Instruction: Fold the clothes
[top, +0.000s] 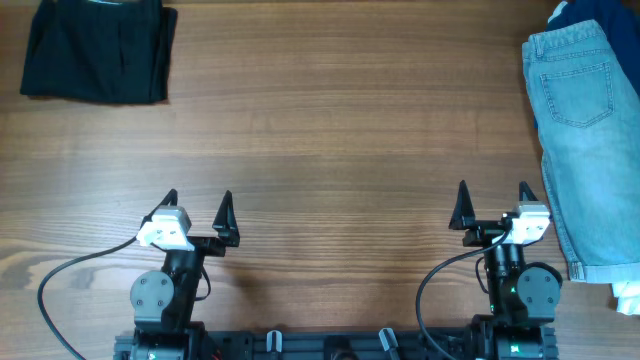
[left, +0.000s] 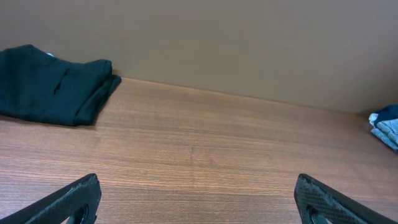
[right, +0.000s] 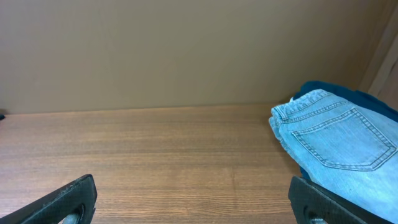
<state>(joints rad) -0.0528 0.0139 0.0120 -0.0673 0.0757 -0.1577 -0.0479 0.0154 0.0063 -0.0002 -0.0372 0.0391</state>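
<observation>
The pale blue denim shorts (top: 590, 150) lie flat at the right edge of the tabletop (top: 330, 130). The waistband is toward the far side and a cuffed leg hem toward the near side. One stitched back pocket faces up. In the right wrist view the shorts (right: 339, 143) fill the right side, with the waistband corner nearest the middle of the tabletop. They rest on top of a navy garment (top: 610, 20), which shows beyond the waistband and along the inner edge. A small piece of white cloth (top: 628, 297) shows at the edge just past the hem.

The right claw (top: 492, 200) is just beside the inner edge of the shorts, not touching them. Its two fingers are spread as wide as they go and hold nothing. In its own camera the right claw (right: 193, 186) shows only bare wood between the fingertips.

The left claw (top: 198, 205) is well apart from the shorts, on the left side of the near edge. It is also fully spread and holds nothing, as its own view (left: 198, 186) shows.

A folded black garment (top: 98, 50) lies in the far left corner, well away from both claws.
</observation>
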